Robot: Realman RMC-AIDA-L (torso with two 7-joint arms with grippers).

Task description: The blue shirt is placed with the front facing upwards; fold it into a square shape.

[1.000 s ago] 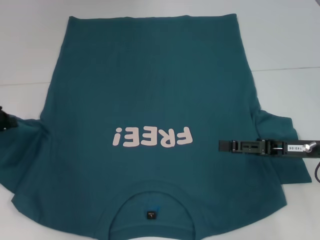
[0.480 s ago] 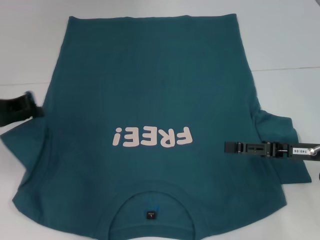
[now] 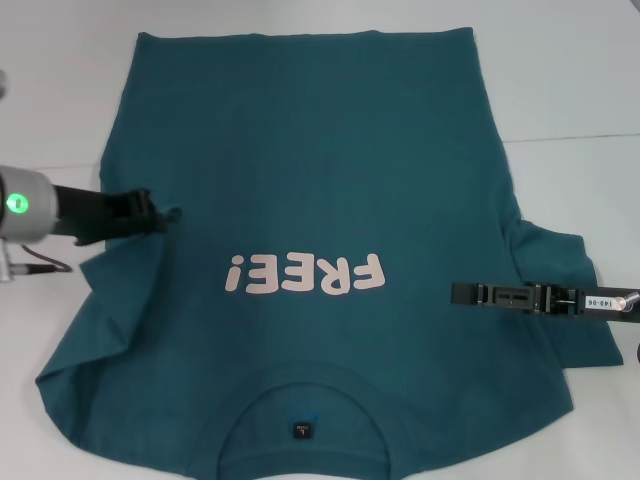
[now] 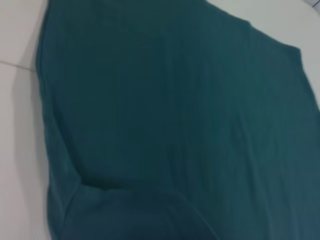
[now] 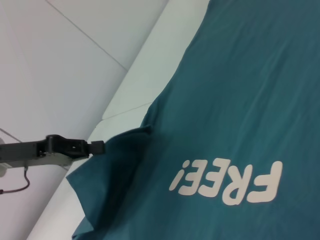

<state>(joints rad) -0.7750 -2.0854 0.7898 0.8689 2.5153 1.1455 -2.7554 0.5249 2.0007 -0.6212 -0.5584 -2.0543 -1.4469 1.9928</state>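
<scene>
My left tool (image 3: 168, 213) pinches the left sleeve (image 3: 120, 275) of the blue shirt (image 3: 310, 150) and holds it lifted over the shirt's left side, while my right tool (image 3: 460, 294) hangs above the right armpit area, its opening impossible to judge. The shirt lies front up on the white worktop (image 3: 580, 90), "FREE!" lettering (image 3: 303, 273) showing, collar (image 3: 302, 395) nearest me. By my reckoning only this first sleeve fold is under way; right sleeve and body folds remain.
</scene>
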